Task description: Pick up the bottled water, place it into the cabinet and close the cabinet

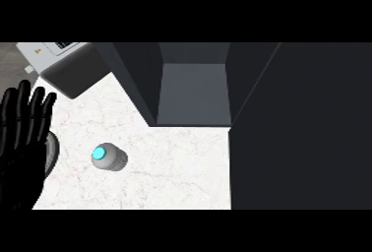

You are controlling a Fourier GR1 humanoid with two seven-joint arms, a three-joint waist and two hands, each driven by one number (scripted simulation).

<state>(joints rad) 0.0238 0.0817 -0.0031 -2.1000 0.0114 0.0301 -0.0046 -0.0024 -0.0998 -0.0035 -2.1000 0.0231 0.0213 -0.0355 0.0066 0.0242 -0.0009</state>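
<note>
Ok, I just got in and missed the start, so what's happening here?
Nothing is being held right now. The bottle stands on the counter, untouched, in front and to the left of the open cabinet. The left hand rests open, fingers up, at the view's left edge, apart from the bottle. The right hand is out of view. The pick-up has not yet begun.

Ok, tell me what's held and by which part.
Nothing is held. The left hand rests open at the left edge, apart from the bottled water standing on the counter.
</note>
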